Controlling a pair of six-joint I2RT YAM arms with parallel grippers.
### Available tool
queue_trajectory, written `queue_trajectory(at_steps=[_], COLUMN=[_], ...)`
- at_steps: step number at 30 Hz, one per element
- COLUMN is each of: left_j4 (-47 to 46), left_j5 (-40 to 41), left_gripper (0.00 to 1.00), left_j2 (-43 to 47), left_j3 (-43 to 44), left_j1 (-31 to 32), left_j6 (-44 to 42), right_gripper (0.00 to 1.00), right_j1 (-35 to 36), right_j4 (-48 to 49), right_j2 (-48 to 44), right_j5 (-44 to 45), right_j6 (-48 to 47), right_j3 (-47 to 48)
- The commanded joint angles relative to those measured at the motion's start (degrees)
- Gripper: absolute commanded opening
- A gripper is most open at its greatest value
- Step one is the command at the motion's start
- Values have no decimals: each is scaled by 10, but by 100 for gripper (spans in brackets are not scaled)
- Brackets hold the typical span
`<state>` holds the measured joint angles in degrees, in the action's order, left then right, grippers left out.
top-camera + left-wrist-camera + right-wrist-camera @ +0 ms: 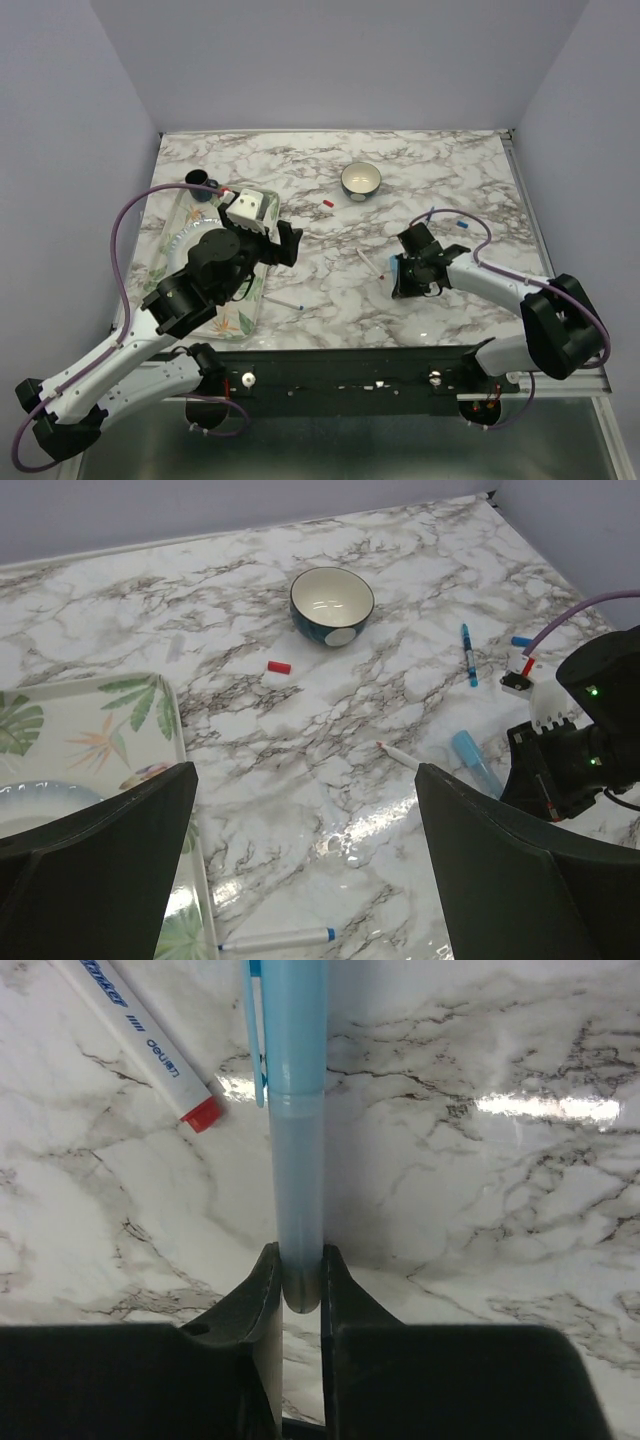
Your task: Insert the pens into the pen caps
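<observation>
Black R gripper (298, 1285) low over marble tabletop (480, 1210), jaws pinching near end of pale blue marker (296, 1160); marker lies on marble, running straight out from fingers. L gripper (305, 870) up by tray edge, fingers spread wide, nothing between.

White pen w/ red tip (135, 1030) just beside marker, not touching. Loose on marble: white pen w/ blue tip (278, 940), blue pen (467, 655), blue cap (521, 641), red cap (279, 667) near bowl (332, 602). Leaf-print tray (150, 695) holds clear plate (40, 800).
</observation>
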<state>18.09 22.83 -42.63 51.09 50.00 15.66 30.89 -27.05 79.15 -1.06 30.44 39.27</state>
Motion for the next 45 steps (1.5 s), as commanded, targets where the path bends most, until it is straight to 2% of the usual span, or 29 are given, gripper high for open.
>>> queue_trajectory(at_steps=[1,2,8,16,20,27,31,45], left_j4=[-9,-9,-12,-25,-22,-23,-27,-48], left_j5=[9,11,26,44,46,51,49,45], left_gripper=[99,99,99,99,99,99,99,99], left_j2=[5,7,10,26,26,37,46,73], left_j3=[4,4,1,-9,-8,-10,-13,-28], left_j1=[-1,-1,-1,-1,-2,-2,-2,-3], left_j6=[-2,-1,2,2,2,2,2,2], right_gripper=[24,29,39,42,41,35,37,37], right_j1=[-7,-7,-7,-7,-7,-7,-4,42], right_j4=[-7,-9,-39,-99,-96,-36,50,48], right_j2=[21,18,-9,-78,-85,-56,-43,159], right_j5=[-9,-4,39,67,69,-22,-66,-4], right_j6=[-13,-9,4,12,8,-8,-50,-145], right_j3=[13,12,23,61,77,90,89,225])
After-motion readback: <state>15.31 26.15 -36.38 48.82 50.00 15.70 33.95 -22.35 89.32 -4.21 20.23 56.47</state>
